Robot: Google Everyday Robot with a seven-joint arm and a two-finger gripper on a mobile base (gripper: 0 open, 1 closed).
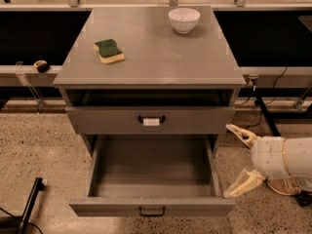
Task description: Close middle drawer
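Observation:
The middle drawer (pixel 112 207) is pulled far out of the grey cabinet (pixel 156 67) and is empty inside. Its flat grey front faces me at the bottom, with a small black handle (pixel 151 211). Above it is the grey drawer with a white tag on its handle (pixel 151 121). My gripper (pixel 236 160) is to the right of the open drawer, beside its right wall. It is open and empty, with one pale finger (pixel 240 132) high and the other (pixel 242 185) low, close to the drawer front's right corner.
A green and yellow sponge (pixel 109 50) and a white bowl (pixel 184 19) sit on the cabinet top. Cables and a stand (pixel 265 113) are at the right. A black pole (pixel 30 204) lies on the speckled floor at the lower left.

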